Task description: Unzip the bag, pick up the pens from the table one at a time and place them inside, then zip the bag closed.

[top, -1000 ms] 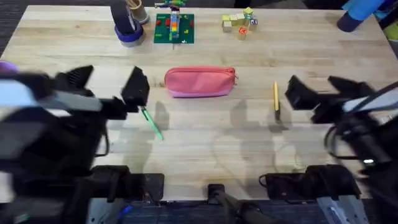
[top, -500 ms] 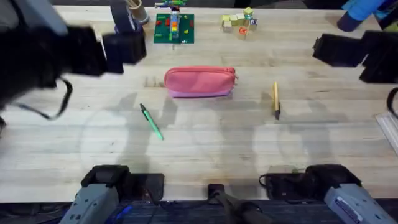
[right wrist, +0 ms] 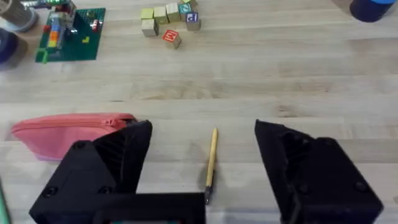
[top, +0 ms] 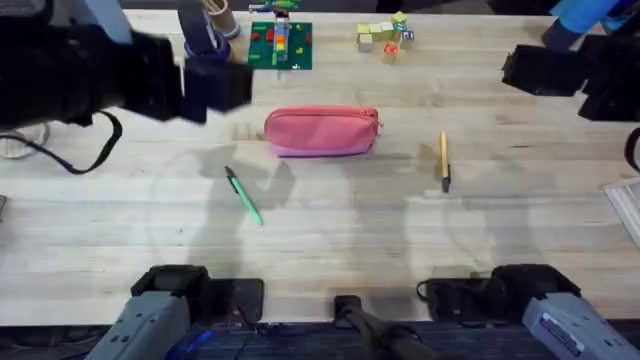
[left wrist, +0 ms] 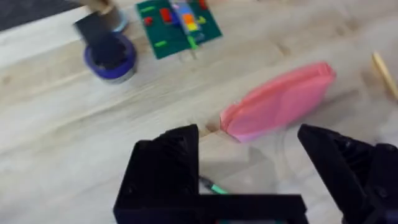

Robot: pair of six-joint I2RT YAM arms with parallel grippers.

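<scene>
From overhead we see the pink oblong fabric pouch [top: 322, 132] lying zipped at mid-bench on the pale plank bench [top: 330, 250], the bright green pen [top: 243, 195] just off its left end and the yellow-orange pen with a dark tip [top: 444, 161] apart to its right, both loose because the zipper must open first. Our left wrist view shows the left claw [left wrist: 258, 158] spread wide high above the bench to the left of the pouch, empty, presumably lining up on the zipper. Our right wrist view shows the right claw [right wrist: 205, 165] equally wide and empty, high up and well to the right of the yellow-orange pen.
</scene>
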